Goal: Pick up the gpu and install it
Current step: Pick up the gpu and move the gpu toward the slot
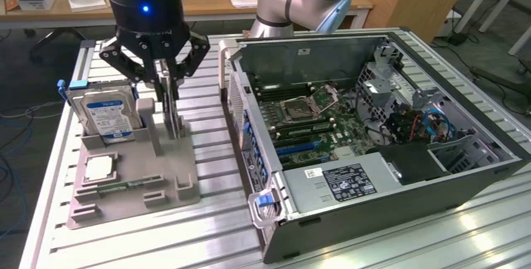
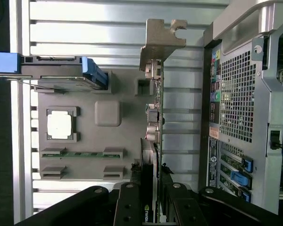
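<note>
Gray holder tray (image 1: 124, 202) sits on slatted table (image 1: 207, 239). The gpu (image 1: 171, 115) stands upright in tray, next to hard drive (image 1: 104, 117). Above, gripper (image 1: 168, 86) pinches gpu's top edge. Open PC case (image 1: 374, 214) at ext. view's right.

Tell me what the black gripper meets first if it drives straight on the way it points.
The grey plastic holder under the gpu, a thin dark circuit card with a silvery end bracket, already held in the gripper. The holder lies right in the gripper's line, though how close is unclear.
</note>
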Action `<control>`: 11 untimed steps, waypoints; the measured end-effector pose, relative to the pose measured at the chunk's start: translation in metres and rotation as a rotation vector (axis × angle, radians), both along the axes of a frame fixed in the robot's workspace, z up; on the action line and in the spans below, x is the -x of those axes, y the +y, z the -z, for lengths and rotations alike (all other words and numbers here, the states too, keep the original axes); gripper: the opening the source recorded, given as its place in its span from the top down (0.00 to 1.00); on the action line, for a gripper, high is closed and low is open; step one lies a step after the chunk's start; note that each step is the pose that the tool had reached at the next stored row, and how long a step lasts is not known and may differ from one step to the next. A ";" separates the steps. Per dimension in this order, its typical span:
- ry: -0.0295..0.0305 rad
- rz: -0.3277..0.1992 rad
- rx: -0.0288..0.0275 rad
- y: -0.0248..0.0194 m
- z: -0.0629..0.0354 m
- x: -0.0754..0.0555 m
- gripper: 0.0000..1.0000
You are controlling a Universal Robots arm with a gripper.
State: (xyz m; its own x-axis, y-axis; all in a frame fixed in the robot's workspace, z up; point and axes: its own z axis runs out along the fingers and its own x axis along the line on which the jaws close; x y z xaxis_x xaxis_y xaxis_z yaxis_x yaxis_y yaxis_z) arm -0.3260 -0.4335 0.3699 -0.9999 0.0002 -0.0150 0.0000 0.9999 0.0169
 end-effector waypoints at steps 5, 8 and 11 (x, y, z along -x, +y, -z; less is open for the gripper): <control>0.0001 0.000 -0.0015 0.0000 -0.0089 0.000 0.74; 0.0000 0.000 -0.0031 -0.0001 -0.0133 0.000 0.74; 0.0000 0.000 -0.0052 -0.0001 -0.0174 0.000 0.74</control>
State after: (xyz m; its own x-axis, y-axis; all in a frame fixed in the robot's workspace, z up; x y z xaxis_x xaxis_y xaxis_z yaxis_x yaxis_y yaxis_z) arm -0.3260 -0.4336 0.3872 -0.9999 -0.0001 -0.0149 -0.0005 0.9998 0.0221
